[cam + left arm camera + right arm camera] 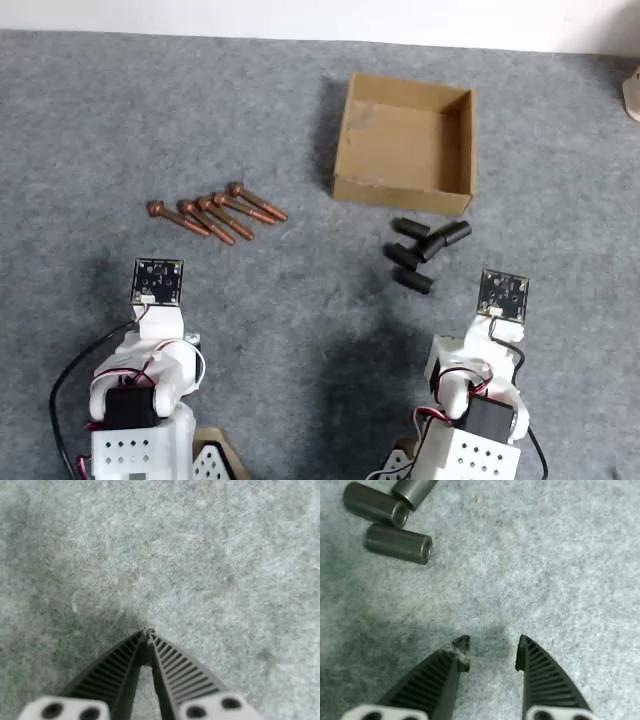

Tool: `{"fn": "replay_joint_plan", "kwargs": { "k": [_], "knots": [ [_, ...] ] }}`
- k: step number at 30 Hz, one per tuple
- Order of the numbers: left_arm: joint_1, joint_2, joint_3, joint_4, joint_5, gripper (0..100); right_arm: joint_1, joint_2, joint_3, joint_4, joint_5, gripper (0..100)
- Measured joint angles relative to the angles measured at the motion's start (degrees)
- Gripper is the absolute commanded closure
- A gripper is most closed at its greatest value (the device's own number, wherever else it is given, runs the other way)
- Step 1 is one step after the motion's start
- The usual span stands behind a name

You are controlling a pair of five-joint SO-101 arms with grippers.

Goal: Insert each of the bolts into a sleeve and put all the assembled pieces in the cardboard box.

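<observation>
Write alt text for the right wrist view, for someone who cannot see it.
Three dark, hollow sleeves lie close together on grey carpet, ahead of the right gripper. Its ribbed black fingers stand open and hold nothing.

**Setting:** robotics test bench, of the lab or workshop kind; which of the two cannot be told.

**Evidence:**
- Surface [300, 330]: grey, felt-like covering throughout.
- Left arm [140, 400] at 7 o'clock and right arm [478, 420] at 5 o'clock: small, white, with perforated housings, exposed wires [145, 371] and a bare circuit board [157, 281] on each wrist.
- Sorted work pieces: copper-coloured bolts [215, 212] at 10 o'clock, black sleeves [425, 250] at 3 o'clock, open cardboard box [405, 145] at 1 o'clock.
- Pale strip [300, 18] along the 12 o'clock edge.
</observation>
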Motion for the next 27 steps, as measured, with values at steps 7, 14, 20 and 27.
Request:
{"fn": "replay_joint_plan", "kwargs": {
  "k": [7,14,20,27],
  "knots": [
    [0.00,0.00,0.00,0.00,0.00,99,-1.32,0.00,0.00,0.00,0.00,84.7],
    [1.67,0.00,0.00,0.00,0.00,99,-12.75,0.00,0.00,0.00,0.00,84.7],
    [2.99,0.00,0.00,0.00,0.00,99,-21.01,0.00,0.00,0.00,0.00,84.7],
    [-4.84,0.00,-1.23,0.00,0.00,99,-22.77,0.00,0.00,0.00,0.00,84.7]
  ]
}}
